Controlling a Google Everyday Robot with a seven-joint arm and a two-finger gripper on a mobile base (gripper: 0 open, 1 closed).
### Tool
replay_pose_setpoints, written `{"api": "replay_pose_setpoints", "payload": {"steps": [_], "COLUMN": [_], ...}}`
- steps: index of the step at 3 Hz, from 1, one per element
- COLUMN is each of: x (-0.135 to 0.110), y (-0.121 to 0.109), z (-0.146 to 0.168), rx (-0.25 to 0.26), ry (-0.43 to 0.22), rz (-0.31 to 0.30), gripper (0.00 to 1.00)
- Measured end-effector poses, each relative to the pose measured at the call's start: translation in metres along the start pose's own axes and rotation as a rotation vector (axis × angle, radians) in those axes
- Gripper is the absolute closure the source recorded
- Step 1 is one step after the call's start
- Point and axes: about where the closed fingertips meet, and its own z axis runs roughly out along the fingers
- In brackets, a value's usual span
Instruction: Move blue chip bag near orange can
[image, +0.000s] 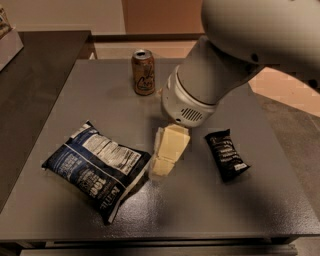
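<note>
Logged blue chip bag (97, 170) lying flat on table (200, 220), well apart from upright orange can (143, 71) at rear. Found gripper (162, 167) low, just beside bag, between it and black wrapper (226, 154). Gripper is spread, not closed.

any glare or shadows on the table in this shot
Camera view: dim warm light; soft glare streaks the grey table near its front edge; the cream gripper sits low, just right of the crinkly navy-blue chip bag; dark shadow hugs the bag's right edge.
</note>
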Motion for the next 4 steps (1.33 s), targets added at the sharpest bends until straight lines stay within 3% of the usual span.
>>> {"api": "replay_pose_setpoints", "payload": {"steps": [1,3,4], "x": [-0.018,-0.027,-0.031], "y": [0.013,0.029,0.033], "z": [0.033,0.073,0.08], "rx": [-0.047,-0.094,-0.099], "ry": [0.009,-0.028,-0.043], "rz": [-0.034,-0.046,-0.05], "gripper": [0.0,0.0,0.1]}}
